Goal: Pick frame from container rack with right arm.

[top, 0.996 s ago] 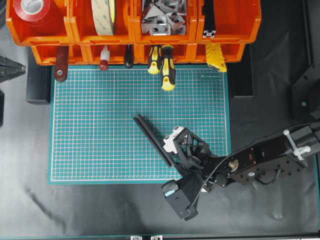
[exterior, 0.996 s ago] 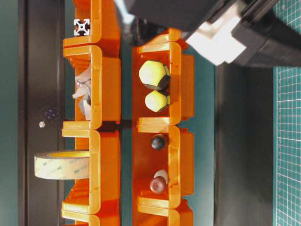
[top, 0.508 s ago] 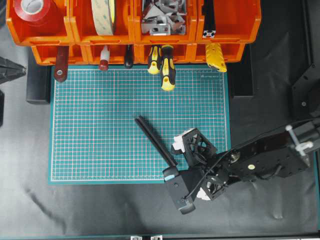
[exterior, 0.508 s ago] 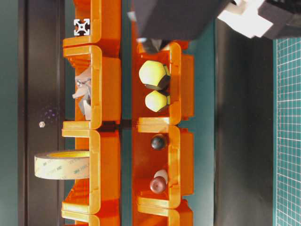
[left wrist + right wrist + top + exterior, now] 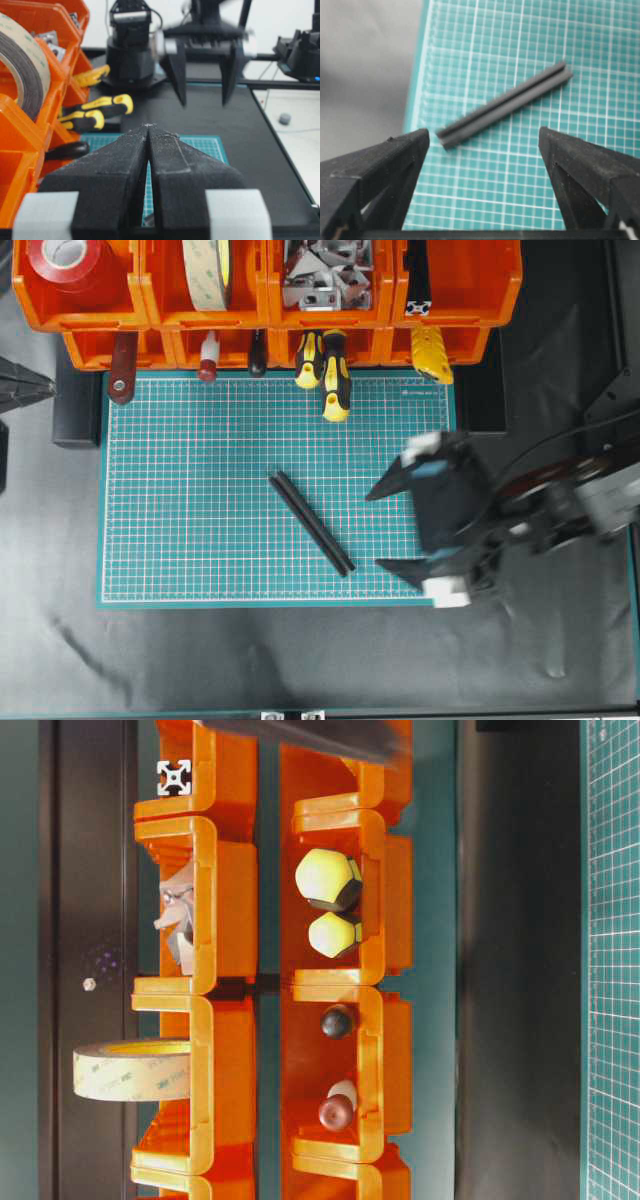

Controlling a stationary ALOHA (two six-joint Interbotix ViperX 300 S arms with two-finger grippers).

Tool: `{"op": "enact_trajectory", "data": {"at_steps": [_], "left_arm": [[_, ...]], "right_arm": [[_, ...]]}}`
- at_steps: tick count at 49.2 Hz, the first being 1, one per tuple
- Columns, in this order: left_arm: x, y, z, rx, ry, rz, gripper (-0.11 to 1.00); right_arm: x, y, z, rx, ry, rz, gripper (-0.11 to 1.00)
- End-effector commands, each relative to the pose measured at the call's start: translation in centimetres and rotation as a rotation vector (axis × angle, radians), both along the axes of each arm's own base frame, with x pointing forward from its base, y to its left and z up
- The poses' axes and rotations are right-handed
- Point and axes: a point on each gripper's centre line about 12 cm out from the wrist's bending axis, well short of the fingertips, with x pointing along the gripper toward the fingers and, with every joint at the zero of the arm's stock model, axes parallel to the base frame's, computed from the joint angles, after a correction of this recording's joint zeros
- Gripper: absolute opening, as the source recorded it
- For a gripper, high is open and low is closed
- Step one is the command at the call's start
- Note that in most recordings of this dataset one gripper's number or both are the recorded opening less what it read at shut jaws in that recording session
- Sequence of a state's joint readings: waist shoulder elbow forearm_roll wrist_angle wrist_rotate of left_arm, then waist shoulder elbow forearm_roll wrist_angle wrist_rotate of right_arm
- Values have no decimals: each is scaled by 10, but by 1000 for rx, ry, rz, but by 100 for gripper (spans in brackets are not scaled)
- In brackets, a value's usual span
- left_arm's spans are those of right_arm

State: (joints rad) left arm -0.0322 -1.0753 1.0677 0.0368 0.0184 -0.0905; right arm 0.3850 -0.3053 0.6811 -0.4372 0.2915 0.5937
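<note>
One frame (image 5: 311,523) lies slantwise on the mat (image 5: 190,490), clear of all four edges, open grid around it. The right arm's (image 5: 560,510) fingers (image 5: 395,483) stand wide apart, empty, over the mat's right edge. A second frame (image 5: 418,285) sits in the rack (image 5: 455,290). Two yellow screwdrivers (image 5: 335,375). Left fingers (image 5: 172,162) are pressed together.

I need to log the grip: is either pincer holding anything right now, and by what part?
Nothing is held. The right pincer is open, apart from the frame on the mat; the left pincer is shut, empty.
</note>
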Motion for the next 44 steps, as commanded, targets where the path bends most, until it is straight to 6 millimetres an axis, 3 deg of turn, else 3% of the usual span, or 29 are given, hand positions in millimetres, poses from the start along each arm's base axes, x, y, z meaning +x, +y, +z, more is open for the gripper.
{"op": "enact_trajectory", "data": {"at_steps": [1,11,25,44], "left_arm": [[0,0,14,0,-34,-2,0],[-1,0,13,1,-22,-1,0],[-2,0,9,2,14,1,0],[-9,0,8,1,-2,1,0]], "right_arm": [[-19,-13,29,77,-119,-23,84],[-62,-40,50,159,-258,-72,84],[-104,-64,67,188,-393,-109,83],[-127,-86,74,189,-489,-183,83]]}}
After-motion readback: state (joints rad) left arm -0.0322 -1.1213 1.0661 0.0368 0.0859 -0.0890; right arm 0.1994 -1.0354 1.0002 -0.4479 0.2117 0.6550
